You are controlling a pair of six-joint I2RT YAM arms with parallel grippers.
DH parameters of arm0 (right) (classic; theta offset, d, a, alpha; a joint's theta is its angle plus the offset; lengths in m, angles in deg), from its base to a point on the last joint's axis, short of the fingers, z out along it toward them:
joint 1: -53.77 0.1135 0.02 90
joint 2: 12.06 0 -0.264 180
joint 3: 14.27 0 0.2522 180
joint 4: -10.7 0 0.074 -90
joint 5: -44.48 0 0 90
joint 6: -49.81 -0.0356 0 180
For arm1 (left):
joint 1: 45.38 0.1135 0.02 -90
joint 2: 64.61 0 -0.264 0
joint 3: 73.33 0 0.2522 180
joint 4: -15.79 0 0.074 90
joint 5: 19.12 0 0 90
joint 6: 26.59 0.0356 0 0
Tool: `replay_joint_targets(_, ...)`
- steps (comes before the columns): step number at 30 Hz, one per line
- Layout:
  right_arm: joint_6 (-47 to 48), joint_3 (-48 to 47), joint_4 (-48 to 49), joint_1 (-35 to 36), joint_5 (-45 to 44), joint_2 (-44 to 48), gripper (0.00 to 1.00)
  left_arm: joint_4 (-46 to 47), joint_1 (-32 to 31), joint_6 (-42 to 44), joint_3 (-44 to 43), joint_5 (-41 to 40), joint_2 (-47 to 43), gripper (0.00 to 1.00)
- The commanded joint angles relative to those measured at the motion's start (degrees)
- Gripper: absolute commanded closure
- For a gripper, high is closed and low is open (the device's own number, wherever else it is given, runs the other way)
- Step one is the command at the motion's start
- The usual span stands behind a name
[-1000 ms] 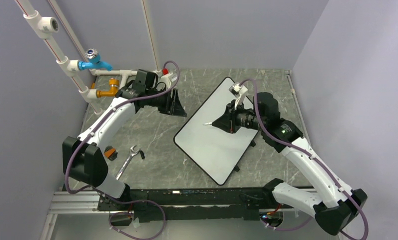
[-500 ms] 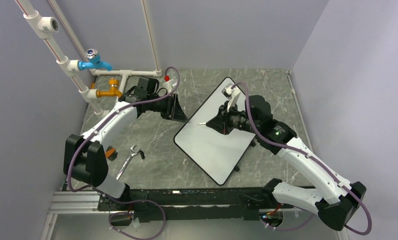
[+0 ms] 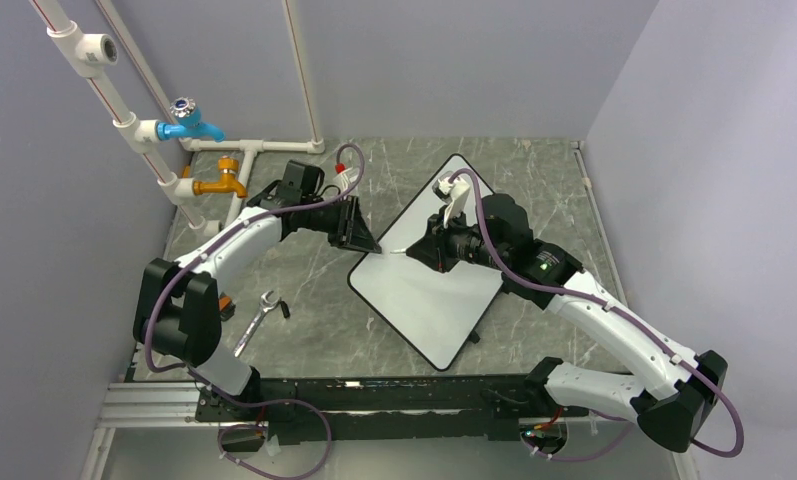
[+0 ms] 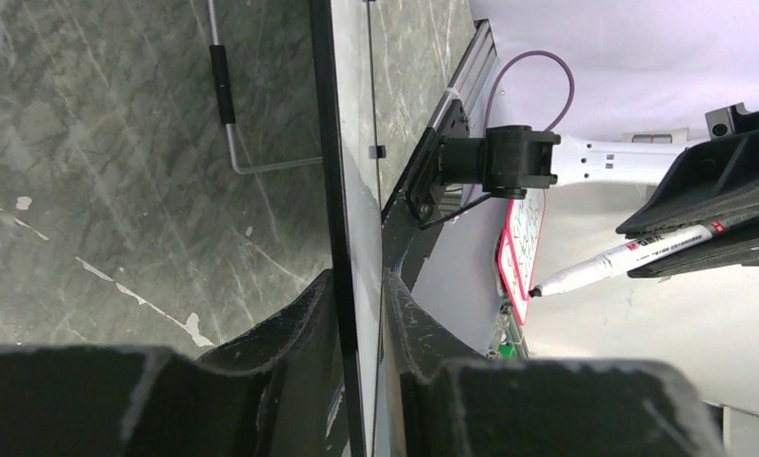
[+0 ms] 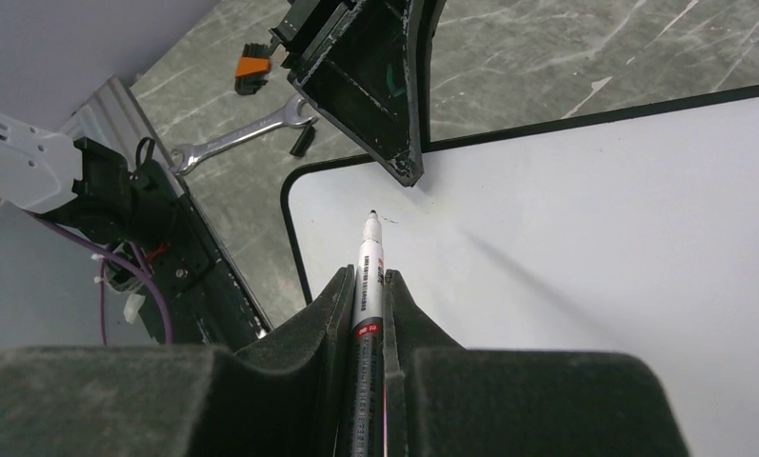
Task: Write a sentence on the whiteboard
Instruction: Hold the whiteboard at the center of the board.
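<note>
The whiteboard (image 3: 436,300) lies slanted on the table, and no letters of the sentence show on it. My left gripper (image 3: 368,243) is shut on the board's left edge near the corner. In the left wrist view the board's black rim (image 4: 353,228) runs edge-on between my left gripper's (image 4: 358,290) fingers. My right gripper (image 3: 426,250) is shut on a white marker (image 3: 404,251). In the right wrist view the marker (image 5: 369,255) points from my right gripper (image 5: 368,278) at the whiteboard (image 5: 594,238). Its tip is just short of my left gripper (image 5: 409,171).
A silver wrench (image 3: 256,320) and a small orange-and-black piece (image 3: 219,305) lie on the table left of the board. White pipes with a blue tap (image 3: 189,120) and a brass tap (image 3: 219,183) stand at the back left. Grey walls close in the table.
My left gripper has moved slightly back and down onto the board's left edge. My right gripper has carried the marker leftward across the board toward that corner.
</note>
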Motion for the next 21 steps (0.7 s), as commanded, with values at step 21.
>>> replay_joint_targets(21, 4.5, -0.3, 1.0, 4.9, -4.6, -3.9, 1.00, -0.9, -1.4, -1.9, -3.3, -3.0, -1.9, 1.00)
